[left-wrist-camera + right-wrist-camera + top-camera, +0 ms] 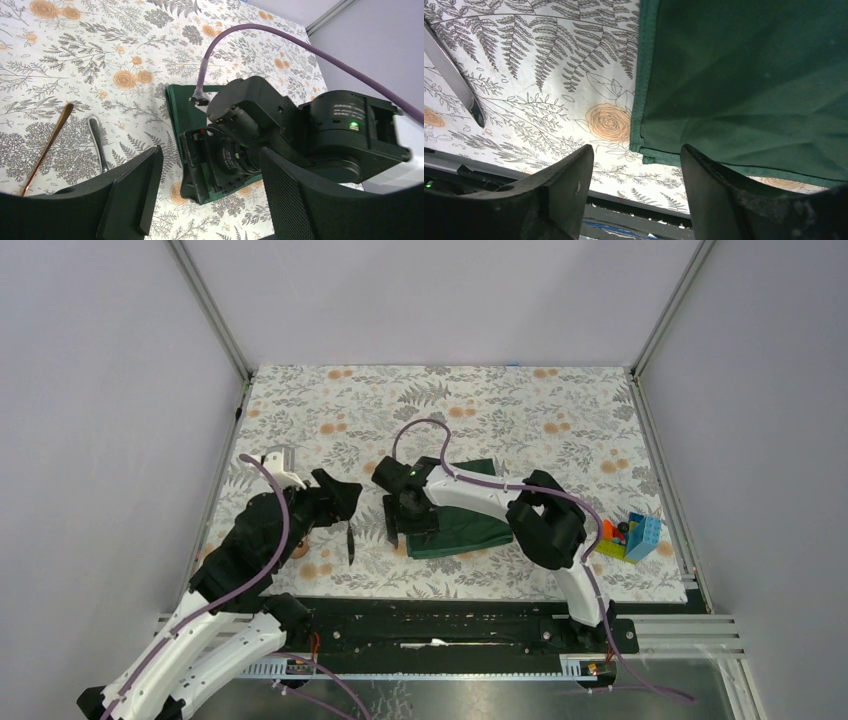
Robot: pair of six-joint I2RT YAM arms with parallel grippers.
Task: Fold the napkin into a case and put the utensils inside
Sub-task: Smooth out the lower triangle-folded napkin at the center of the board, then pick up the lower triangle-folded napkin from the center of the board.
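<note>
Two utensils wait left of the napkin [462, 525]. From the top view only the knife [350, 540] is clear. The right gripper [405, 518] hovers over the napkin's left edge, and the left gripper [345, 502] is further left. Toy blocks [632, 537] sit well right.

Left wrist view: its fingers [135, 195] are spread and empty. The spoon [47, 147] and knife lie apart, left of the napkin.

Right wrist view: its fingers [566, 187] are also spread, with the napkin's hemmed corner just beyond them. A good pinch probably takes every layer and misses the tablecloth [549, 60]. The nearby knife could get swept.
</note>
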